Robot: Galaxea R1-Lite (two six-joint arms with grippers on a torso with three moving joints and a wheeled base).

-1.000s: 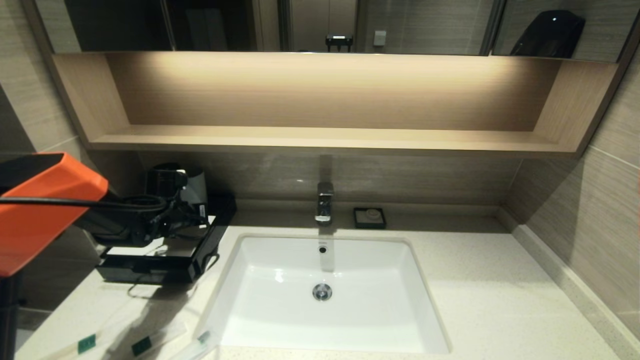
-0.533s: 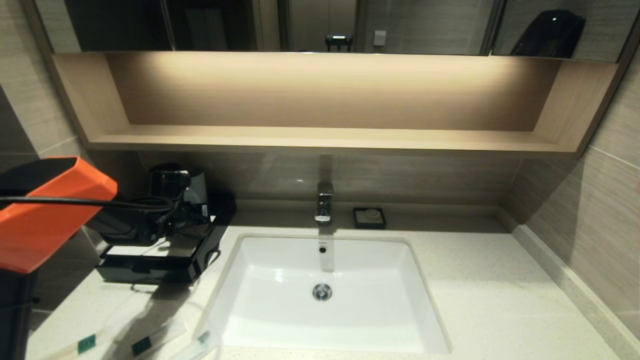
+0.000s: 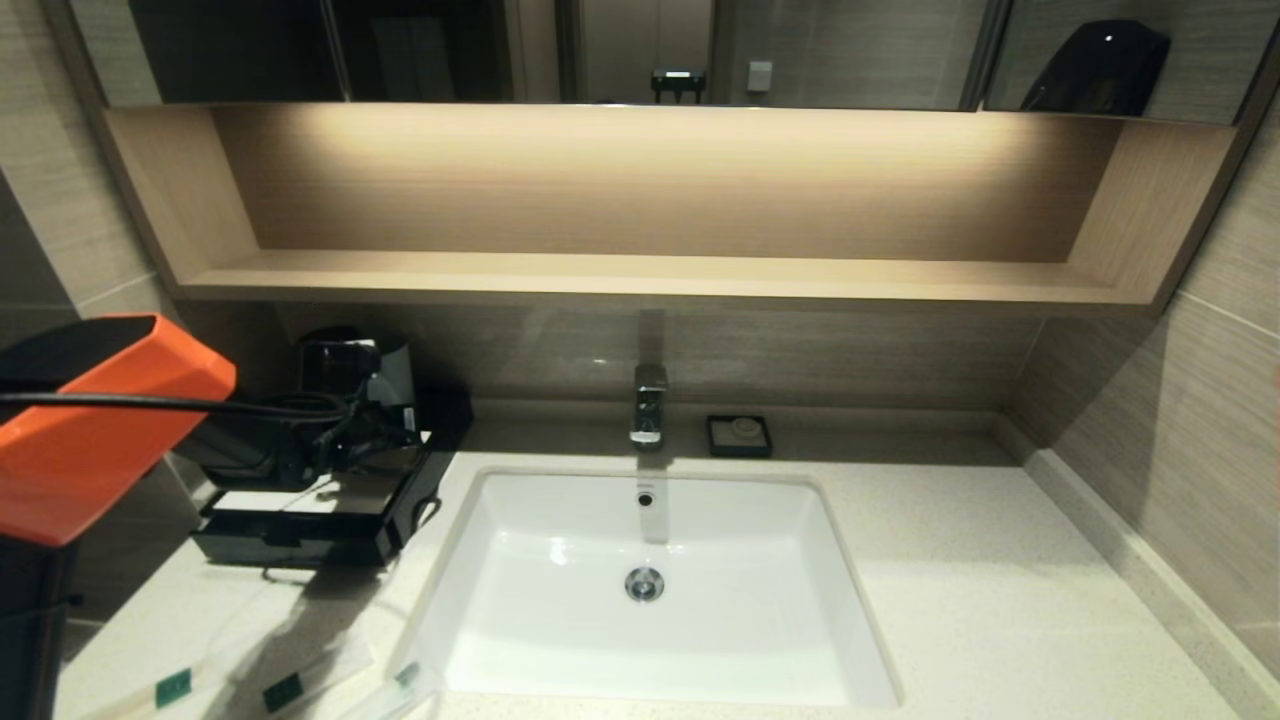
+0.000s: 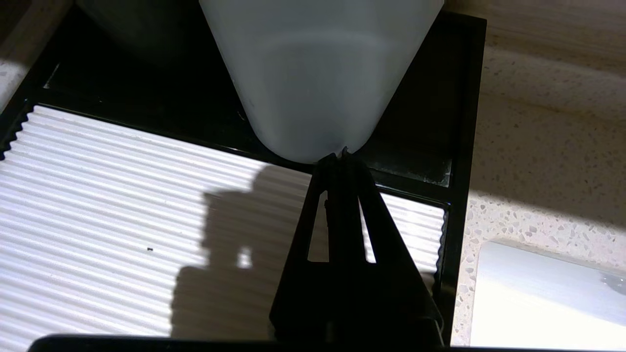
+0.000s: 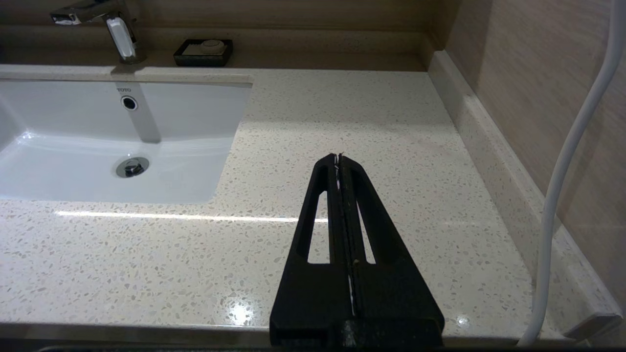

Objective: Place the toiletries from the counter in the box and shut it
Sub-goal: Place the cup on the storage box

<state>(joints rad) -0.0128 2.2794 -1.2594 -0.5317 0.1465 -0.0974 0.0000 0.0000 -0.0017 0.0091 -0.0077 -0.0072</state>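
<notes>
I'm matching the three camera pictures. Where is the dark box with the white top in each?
Head view: the box is at left, on the counter beside the sink.
Left wrist view: box fills most of the picture, under the shut left gripper.
Right wrist view: not in it.
Shared landmark: the sink.

The robot's left arm has a big angular orange plastic shell [image 3: 85, 430] with a black top face. A thin black cable [image 3: 170, 405] goes along this shell toward the black wrist block [image 3: 265, 450], where more black wires make loops just behind the left gripper [image 4: 345, 159]. This gripper has two long matte black fingers [image 4: 379, 230], tapered to a narrow tip, each with a long slot cut through it. The right gripper [image 5: 339, 157] has the same black slotted form. Beside it hangs a smooth white cable [image 5: 570, 161].
</notes>
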